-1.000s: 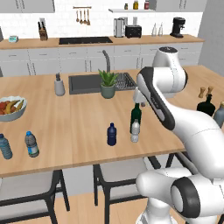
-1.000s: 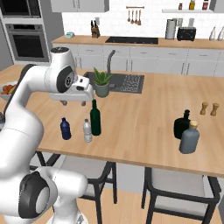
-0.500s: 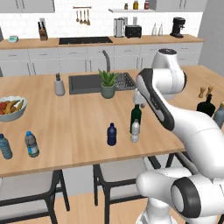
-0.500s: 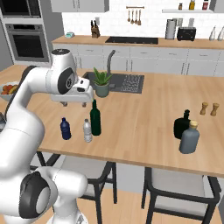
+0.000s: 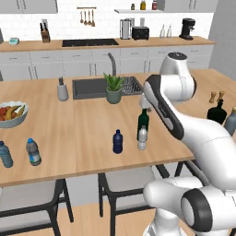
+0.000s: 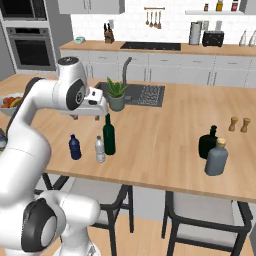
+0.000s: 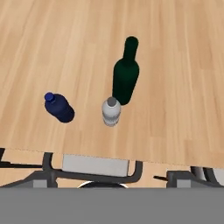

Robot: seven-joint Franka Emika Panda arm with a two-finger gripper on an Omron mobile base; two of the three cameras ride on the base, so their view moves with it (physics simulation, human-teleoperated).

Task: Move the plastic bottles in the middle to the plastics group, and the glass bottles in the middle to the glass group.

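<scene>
End effector (image 6: 77, 116), jaws spread wide and empty, poised above the middle cluster on the tabletop (image 5: 87, 133). Directly beneath it stand the green glass bottle (image 7: 125, 76), the grey-capped clear bottle (image 7: 111, 112) touching or just beside it, and the navy bottle (image 7: 59, 107) a little apart. Risk: descending on either crowded bottle could topple its neighbour.
</scene>
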